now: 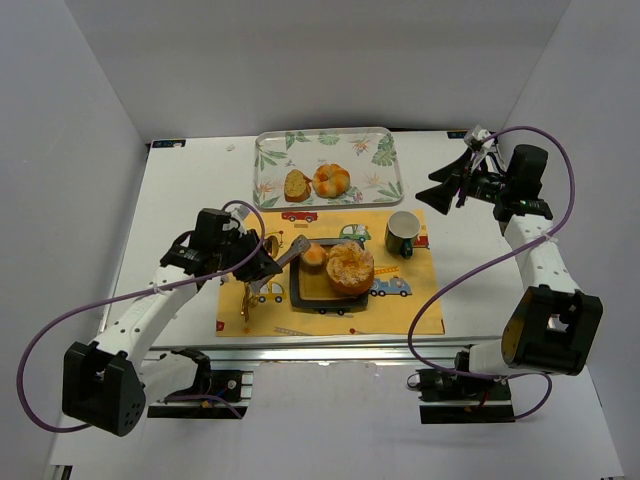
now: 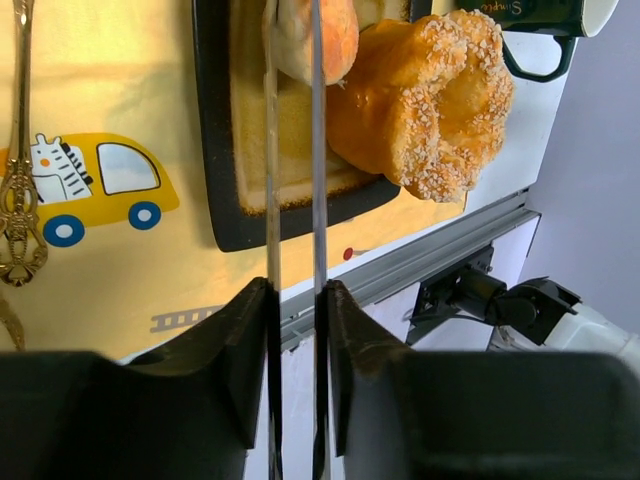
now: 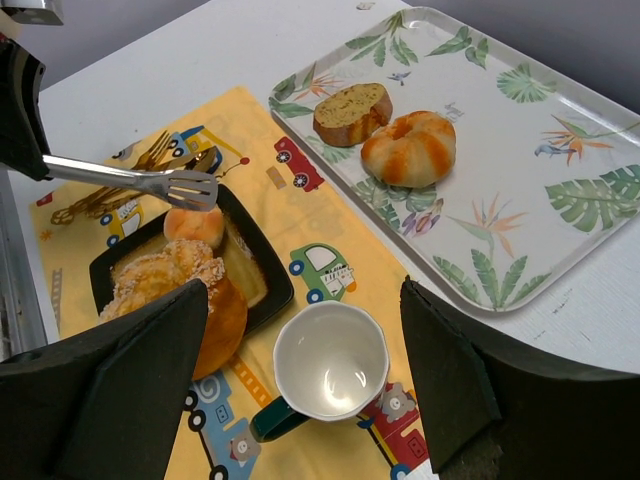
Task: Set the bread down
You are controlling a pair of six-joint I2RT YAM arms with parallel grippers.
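Note:
A small round bun (image 1: pixel 314 256) and a large sugar-crusted round bread (image 1: pixel 350 268) lie on a black square plate (image 1: pixel 300 292). My left gripper (image 1: pixel 262 270) is shut on metal tongs (image 1: pixel 290 252). The tong tips sit over the small bun (image 3: pixel 193 225), at its back left edge; I cannot tell whether they touch it. In the left wrist view the tong arms (image 2: pixel 272 150) run from my left gripper (image 2: pixel 295 290) up to the bun (image 2: pixel 335 35). My right gripper (image 1: pixel 447 180) is open and empty, raised at the back right, above the mug (image 3: pixel 330 362).
A leaf-patterned tray (image 1: pixel 380 150) at the back holds a bread slice (image 1: pixel 296 185) and a striped round bun (image 1: pixel 331 180). A green mug (image 1: pixel 403 233) stands on the yellow car placemat (image 1: pixel 400 300). Gold cutlery (image 1: pixel 245 300) lies left of the plate.

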